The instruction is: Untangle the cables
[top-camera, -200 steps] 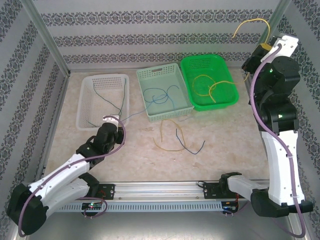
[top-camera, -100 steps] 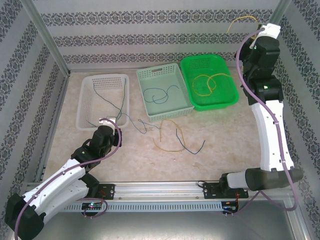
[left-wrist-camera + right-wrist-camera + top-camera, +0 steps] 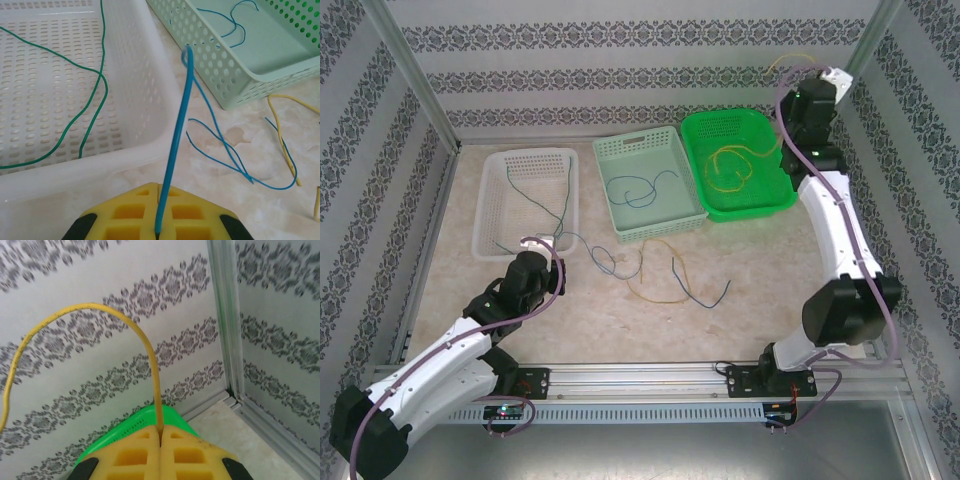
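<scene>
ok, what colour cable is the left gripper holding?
It's a blue cable, pinched in the left gripper; clearest in left wrist view.

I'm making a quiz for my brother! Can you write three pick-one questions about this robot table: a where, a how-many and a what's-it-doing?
1. Where does the thin dark green cable lie?
A) in the white plastic basket
B) on the table
C) over an arm

2. How many baskets are there?
A) two
B) three
C) four

3. The left gripper is:
A) open
B) shut on the thin blue cable
C) shut on a spoon

1 A: it curls over that basket's holed floor.
2 B: the white one, a pale green basket, a bright green basket.
3 B: the cable rises from its closed jaws.
</scene>
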